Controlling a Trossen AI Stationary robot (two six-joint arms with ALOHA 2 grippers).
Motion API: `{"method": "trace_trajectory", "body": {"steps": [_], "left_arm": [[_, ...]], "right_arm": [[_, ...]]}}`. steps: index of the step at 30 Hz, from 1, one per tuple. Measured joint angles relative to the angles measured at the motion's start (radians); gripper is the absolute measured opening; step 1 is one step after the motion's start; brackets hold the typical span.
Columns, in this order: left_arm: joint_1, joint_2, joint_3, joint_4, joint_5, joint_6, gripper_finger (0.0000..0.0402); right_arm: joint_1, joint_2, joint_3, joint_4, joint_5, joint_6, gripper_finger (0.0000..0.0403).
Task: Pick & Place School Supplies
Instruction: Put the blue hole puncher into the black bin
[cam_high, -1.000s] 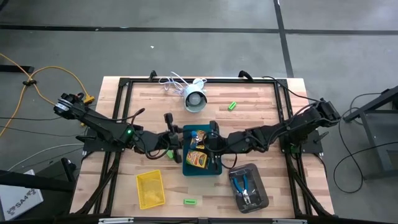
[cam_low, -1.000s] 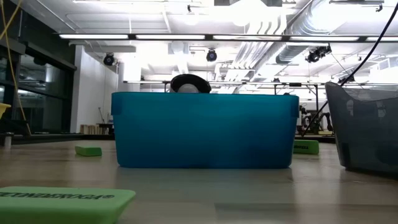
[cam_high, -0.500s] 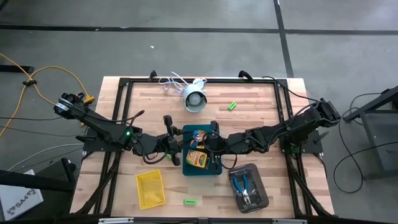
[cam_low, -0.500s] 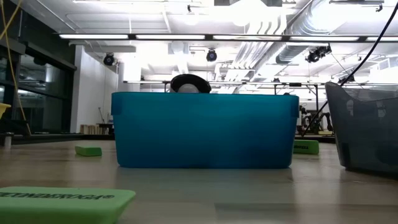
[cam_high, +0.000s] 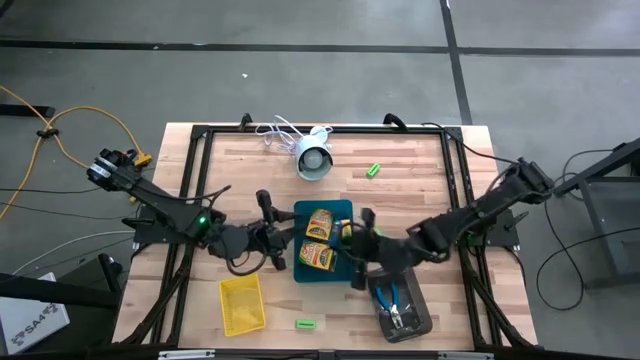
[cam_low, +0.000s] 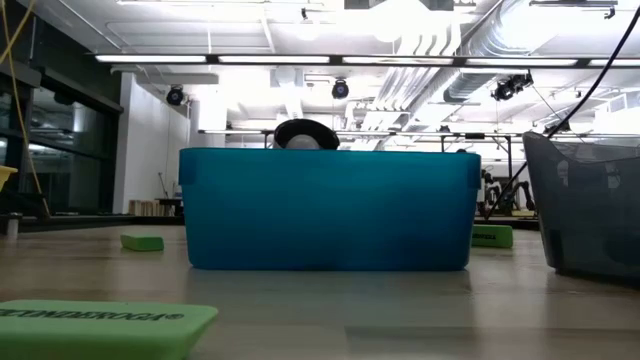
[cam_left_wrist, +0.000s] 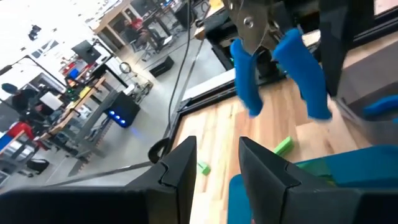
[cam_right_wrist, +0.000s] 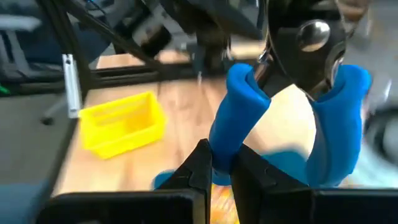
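Note:
My right gripper (cam_high: 352, 262) hovers over the near right corner of the teal tray (cam_high: 338, 206) and is shut on a blue-handled tool (cam_right_wrist: 292, 93). My left gripper (cam_high: 283, 245) stands just left of the teal tray, open, with nothing between its fingers (cam_left_wrist: 180, 168); the tool (cam_left_wrist: 273, 56) shows ahead of it. Two yellow-orange boxes (cam_high: 318, 222) (cam_high: 316, 258) lie in the teal tray. A second blue-handled tool (cam_high: 392, 300) lies in the grey tray (cam_high: 418, 292). Green blocks (cam_high: 374, 170) (cam_high: 306, 324) rest flat on the table. My right gripper pinches one blue handle of the tool (cam_right_wrist: 229, 134) between its two fingers, near that handle's free end. The other handle (cam_right_wrist: 339, 118) is free and the metal head (cam_right_wrist: 308, 43) points away from the fingers. The tool is lifted clear of the trays.
A yellow tray (cam_high: 242, 303) sits at the near left. A white round device (cam_high: 314, 160) with a cable lies at the far middle. The low view is filled by the teal tray's wall (cam_low: 325, 210), with the grey tray (cam_low: 590, 210) at its right and green blocks (cam_low: 142, 242) (cam_low: 100, 325) on the table.
My right gripper has swung from over the teal tray toward the table's near edge and the grey tray, turning as it went, with the blue-handled tool. My left gripper has barely moved and is still just left of the teal tray.

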Motion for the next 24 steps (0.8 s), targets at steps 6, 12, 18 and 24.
{"method": "trace_trajectory", "body": {"steps": [6, 12, 18, 24], "left_arm": [[-0.019, 0.0, 0.0, -0.043, 0.0, -0.055, 0.0113], [-0.022, 0.0, 0.0, -0.109, 0.0, -0.124, 0.0113], [-0.022, 0.0, 0.0, -0.163, 0.004, -0.177, 0.0113], [-0.022, 0.0, 0.0, -0.181, 0.005, -0.187, 0.0113]], "right_arm": [[0.076, -0.045, 0.0, -0.307, -0.034, 0.541, 0.0029], [0.116, -0.03, 0.0, -0.523, -0.197, 0.947, 0.0029], [0.217, -0.001, 0.001, -0.539, -0.243, 1.202, 0.0029], [0.327, 0.053, 0.0, -0.505, -0.221, 1.477, 0.0029]]}}
